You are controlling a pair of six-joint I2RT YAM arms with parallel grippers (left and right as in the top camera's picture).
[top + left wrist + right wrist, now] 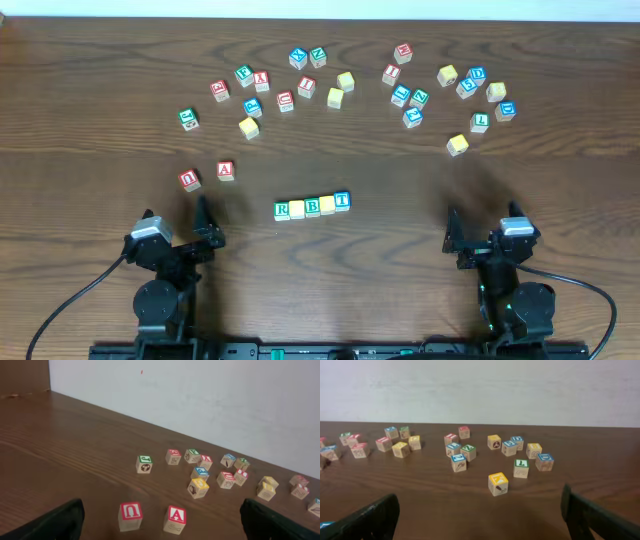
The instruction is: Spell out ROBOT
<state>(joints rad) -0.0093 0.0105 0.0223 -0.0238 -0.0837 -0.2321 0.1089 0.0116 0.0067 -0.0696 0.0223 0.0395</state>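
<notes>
R cube [282,210], yellow cube [297,209], B cube [312,207], second yellow cube [327,205] and T cube [342,201] sit in line, seemingly finished; left tool [176,213] and right tool [482,215] stand open.

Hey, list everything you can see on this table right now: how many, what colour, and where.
row of cubes: five; green R, yellow, green B, yellow, blue T; side by side at the table's centre.
U cube: one; red-framed; left of the row.
A cube: one; red-framed; beside the U cube.
left loose cubes: about twelve; red, green, blue, yellow; far left.
right loose cubes: about twelve; same colours; far right.
table: one; dark brown wood.
wall: one; white; behind the far edge.
cables: two; black; near corners.
left claw: one; black; open, near left.
right claw: one; black; open, near right.
</notes>
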